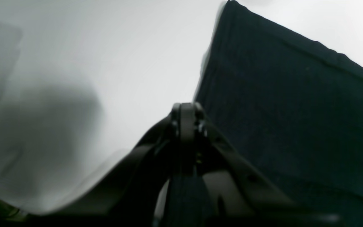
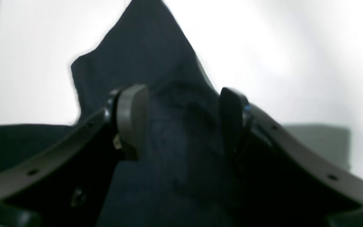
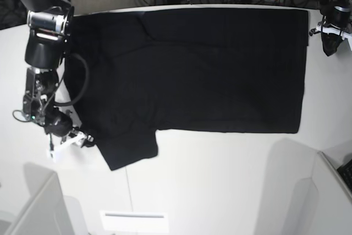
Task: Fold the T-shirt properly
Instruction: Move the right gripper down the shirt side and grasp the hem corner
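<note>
Black T-shirt (image 3: 192, 70) spread, seemingly flat

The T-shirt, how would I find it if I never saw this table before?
Look at the big white table from above: the T-shirt is the huge black cloth spread flat over its far half. One short sleeve sticks out toward the near side, by the right gripper. Nothing else there is flat, soft and plain black with no picture showing.
</note>
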